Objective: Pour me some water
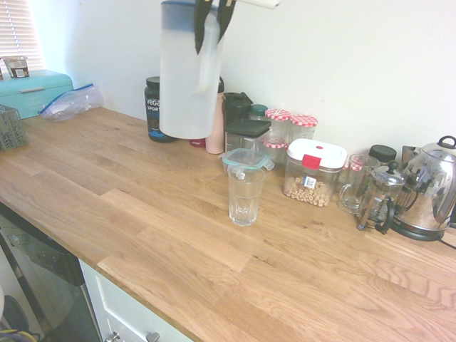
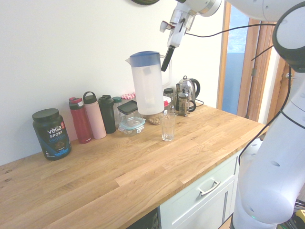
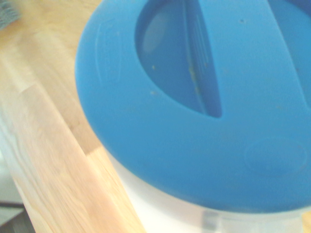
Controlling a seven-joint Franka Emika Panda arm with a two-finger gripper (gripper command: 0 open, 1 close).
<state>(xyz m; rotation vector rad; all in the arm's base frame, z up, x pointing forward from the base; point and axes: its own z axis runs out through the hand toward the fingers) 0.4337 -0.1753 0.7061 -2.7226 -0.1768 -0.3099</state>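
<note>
One frosted jug (image 2: 147, 83) with a blue lid (image 3: 204, 107) hangs upright in mid-air, its side handle clamped by the tool (image 2: 166, 60), above and to the left of one empty glass tumbler (image 2: 167, 127) on the desk (image 2: 143, 167). One steel kettle (image 1: 431, 187) stands far along the wall.

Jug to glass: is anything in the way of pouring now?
Nothing visible. The hand holds the jug by its handle, lifted off the counter, upright. The empty glass stands alone in front of the containers, open-topped, with clear air between it and the jug.
</note>
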